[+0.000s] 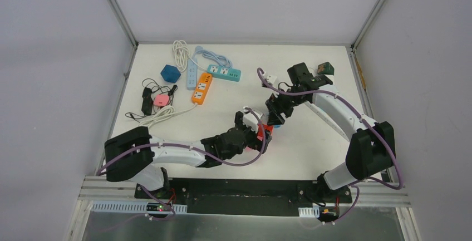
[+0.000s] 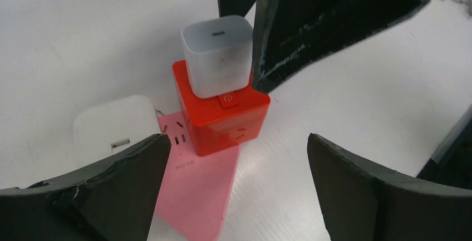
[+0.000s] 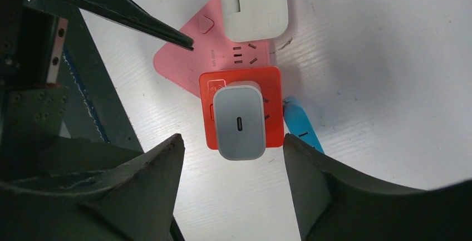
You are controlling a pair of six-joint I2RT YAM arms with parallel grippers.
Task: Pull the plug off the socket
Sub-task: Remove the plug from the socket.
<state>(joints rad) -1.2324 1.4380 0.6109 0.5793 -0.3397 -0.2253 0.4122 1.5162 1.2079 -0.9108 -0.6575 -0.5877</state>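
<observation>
Nearest your left wrist lens, the left end effector [image 2: 236, 141] spreads two matte black, scuffed fingers [image 2: 100, 196] wide: released, holding nothing. Beyond them the glossy red cube socket [image 2: 225, 121] sits at one end of a flat pink power strip [image 2: 195, 196], with the rounded white plug [image 2: 216, 57] seated on top. The right end effector [image 3: 232, 138] is likewise released, straddling the plug. The white desk [image 1: 317, 152] is smooth, walled by pale grey panels [image 1: 55, 57]. Only the right wrist and top views show you a blue object [image 3: 300, 124] just beside the cube. Only the top view shows the coloured strips [image 1: 201, 88] at the far left.
</observation>
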